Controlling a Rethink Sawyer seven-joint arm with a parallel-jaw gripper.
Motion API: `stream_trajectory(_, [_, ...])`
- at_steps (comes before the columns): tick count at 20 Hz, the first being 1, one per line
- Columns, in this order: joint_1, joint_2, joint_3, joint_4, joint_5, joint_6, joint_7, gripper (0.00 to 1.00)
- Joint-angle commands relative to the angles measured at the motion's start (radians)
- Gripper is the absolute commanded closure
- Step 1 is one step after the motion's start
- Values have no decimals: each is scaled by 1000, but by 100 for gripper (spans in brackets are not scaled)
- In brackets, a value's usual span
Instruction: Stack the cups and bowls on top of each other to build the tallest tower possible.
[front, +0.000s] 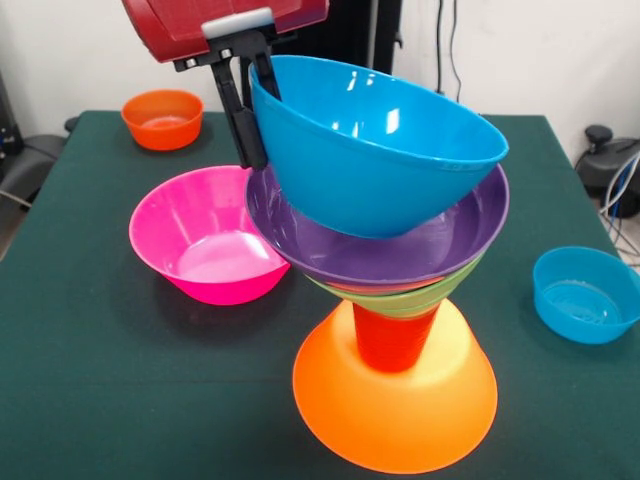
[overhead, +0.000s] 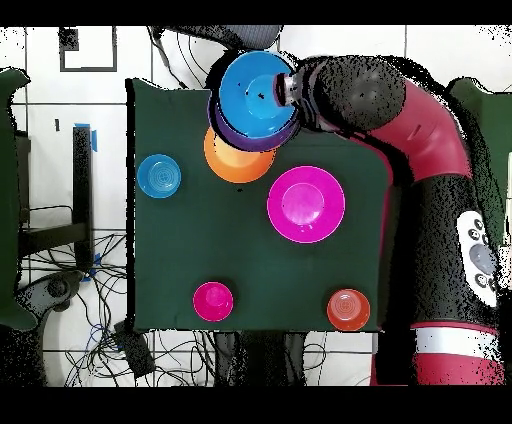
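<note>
Atop tower (front: 400, 330), I've tool (front: 250, 95) clenched on blue bowl (front: 375, 150) rim at 9 o'clock, tilted, seating into purple bowl (front: 400, 255).

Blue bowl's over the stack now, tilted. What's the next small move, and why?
Probably level the large blue bowl, then ease it down. The end effector pinches its rim at one side, and the bowl hangs tilted with its bottom just over the purple bowl. Released like this, it could tip the tower.
</note>
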Motion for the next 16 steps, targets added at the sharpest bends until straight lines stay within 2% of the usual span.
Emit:
stream_trajectory(1, [14,-1,56,102,26,-29,148,100])
stream_trajectory(16, [15,3,56,106,28,-35,140,100])
